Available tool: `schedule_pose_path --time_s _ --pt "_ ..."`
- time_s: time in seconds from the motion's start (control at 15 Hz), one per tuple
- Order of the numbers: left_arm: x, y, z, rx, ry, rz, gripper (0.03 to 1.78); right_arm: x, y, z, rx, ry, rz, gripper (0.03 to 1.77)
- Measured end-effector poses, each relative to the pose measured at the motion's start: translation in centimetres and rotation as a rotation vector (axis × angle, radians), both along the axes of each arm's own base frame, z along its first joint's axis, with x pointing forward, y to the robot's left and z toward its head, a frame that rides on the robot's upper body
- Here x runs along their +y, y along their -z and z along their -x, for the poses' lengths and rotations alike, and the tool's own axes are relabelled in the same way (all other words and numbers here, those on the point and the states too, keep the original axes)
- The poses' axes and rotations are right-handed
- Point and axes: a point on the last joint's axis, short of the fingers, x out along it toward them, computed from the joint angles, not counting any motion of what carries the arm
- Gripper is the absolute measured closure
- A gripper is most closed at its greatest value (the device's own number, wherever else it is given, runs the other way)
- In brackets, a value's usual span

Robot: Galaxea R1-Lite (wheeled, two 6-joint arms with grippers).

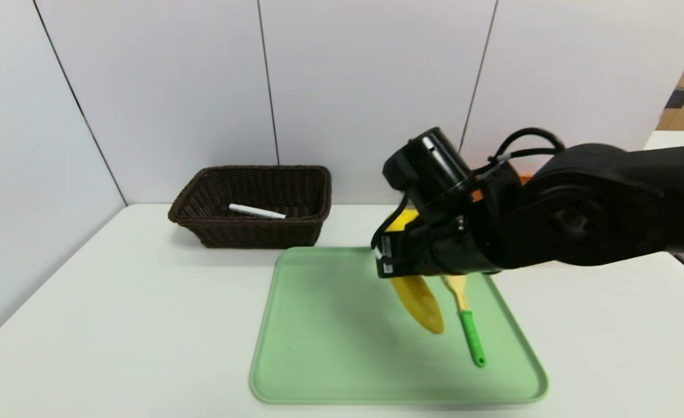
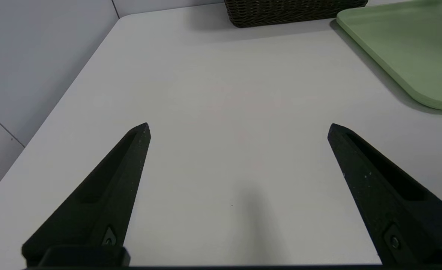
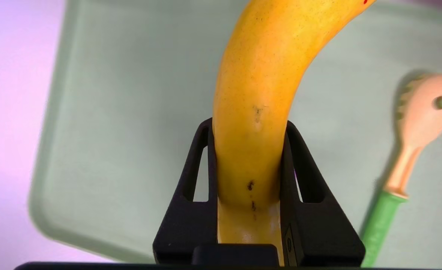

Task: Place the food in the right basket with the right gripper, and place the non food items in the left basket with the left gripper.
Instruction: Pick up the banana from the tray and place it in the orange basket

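Black fingers [image 3: 191, 176] of the right gripper [image 3: 249, 129] pinch the banana [image 3: 258, 112] from both sides, clear above the green tray [image 3: 131, 112] where the spoon [image 3: 412, 150] lies. From the head, the banana [image 1: 420, 302] hangs tilted over the tray [image 1: 319, 348]; the marker [image 1: 256, 211] lies in the left basket [image 1: 202, 191]. At the left wrist, the left gripper [image 2: 239, 129] hovers spread wide over the table [image 2: 224, 93], holding nothing.

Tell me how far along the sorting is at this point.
Done: the white marker lies in the dark left basket. In hand: the right gripper is shut on the banana, held above the green tray. Left: dropping the banana in the right basket, which is out of view, and moving the spoon off the tray with the open left gripper.
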Motion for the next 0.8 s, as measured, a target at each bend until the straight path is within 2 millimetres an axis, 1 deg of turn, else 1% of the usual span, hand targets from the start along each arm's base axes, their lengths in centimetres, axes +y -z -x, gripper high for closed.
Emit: schedule_pose_path --time_s 0.2,0.47,0.6,0.8 --pt "0.0 0.0 0.0 0.000 0.000 0.000 0.12 -3.2 -2.5 -0.9 -0.077 0.028 0.007 1.35" --pt "0.0 0.0 0.0 0.000 0.000 0.000 0.12 -8.0 -4.1 -3.1 -0.142 0.020 0.106 1.35" --pt "0.0 0.0 0.0 0.000 0.001 0.000 0.12 -10.4 -4.4 -4.1 -0.153 -0.045 0.160 1.35" --pt "0.0 0.0 0.0 0.000 0.000 0.000 0.12 -13.5 -4.8 -5.4 -0.191 -0.194 0.254 1.35"
